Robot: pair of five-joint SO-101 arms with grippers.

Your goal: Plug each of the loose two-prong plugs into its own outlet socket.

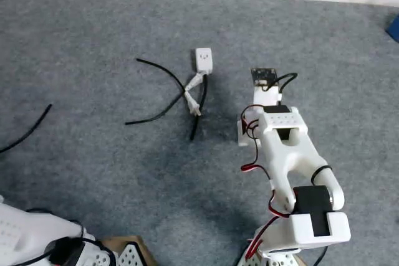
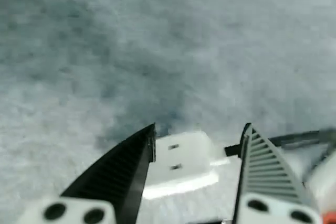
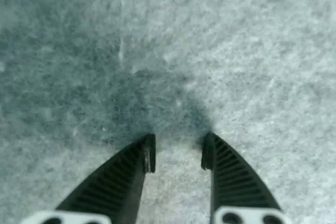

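Left end effector [image 2: 198, 132]: low over the grey carpeted surface [image 2: 105, 35], a white outlet socket [image 2: 181, 161] with two slots lying within it. Cannot tell whether the socket is clamped or merely straddled.

Right end effector [image 3: 178, 153]: fingers apart, nothing between them, above bare carpet.

High view: an arm [image 1: 287, 147] stretched out over the surface. Well apart from it lies a second outlet socket [image 1: 203, 59]; a white plug lead [image 1: 193, 95] meets its near edge and crosses two black cables [image 1: 159, 70].

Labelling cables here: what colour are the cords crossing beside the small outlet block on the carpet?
Black cords; clearest in the high view.
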